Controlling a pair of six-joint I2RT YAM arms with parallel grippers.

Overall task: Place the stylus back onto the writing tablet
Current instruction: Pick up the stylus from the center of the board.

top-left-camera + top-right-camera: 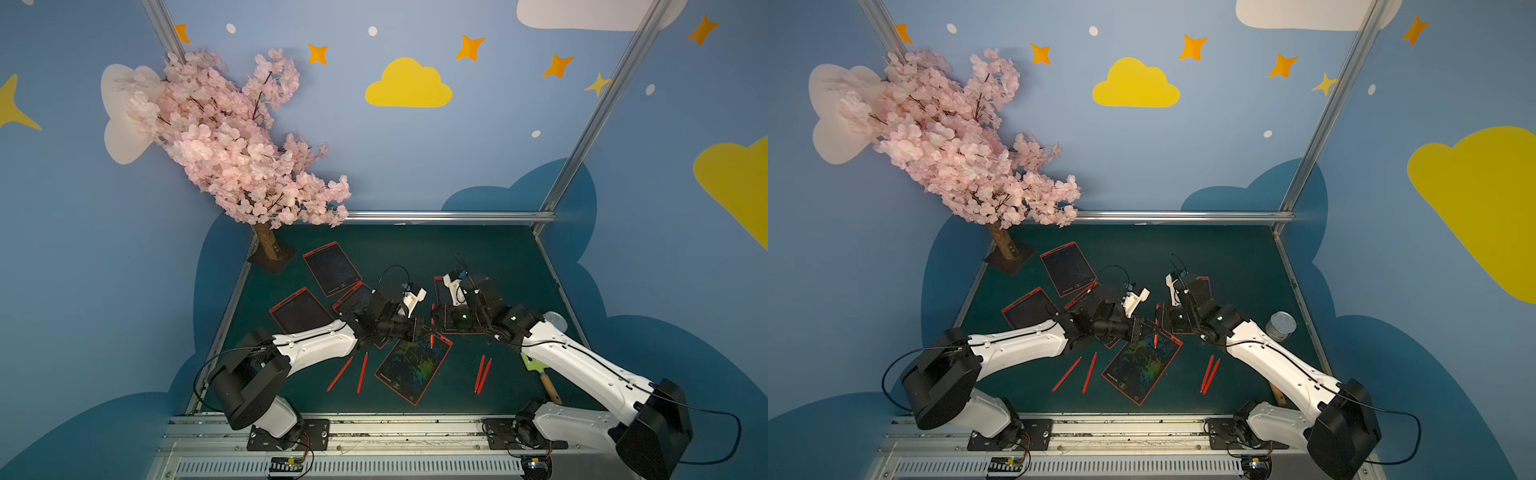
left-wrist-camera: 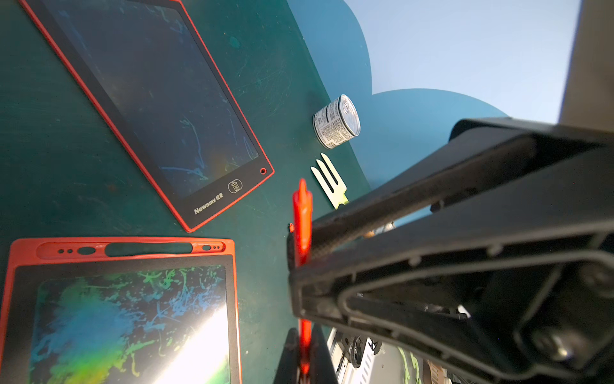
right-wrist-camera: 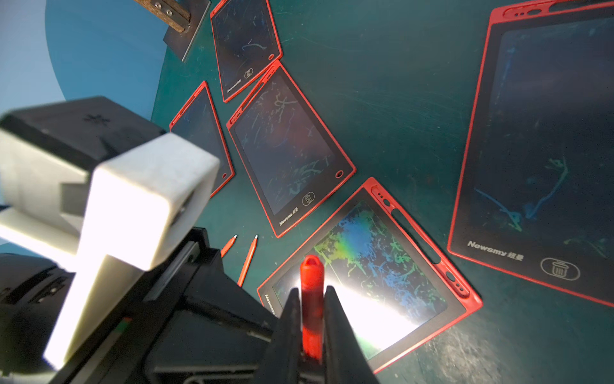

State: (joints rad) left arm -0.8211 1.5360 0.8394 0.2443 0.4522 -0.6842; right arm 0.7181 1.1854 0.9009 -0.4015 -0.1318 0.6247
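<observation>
Premises: a robotics test cell dressed as a playroom. Evidence: two robot arms bolted to a metal rail, aluminium frame posts, a green work table with several identical writing tablets laid out on it, blue walls with cloud decals, and an artificial blossom tree.

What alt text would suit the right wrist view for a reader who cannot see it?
A red stylus stands between the two black fingers of the right hand, over a scribbled red-framed writing tablet. Four more tablets and two loose styluses lie on the green table.
</observation>
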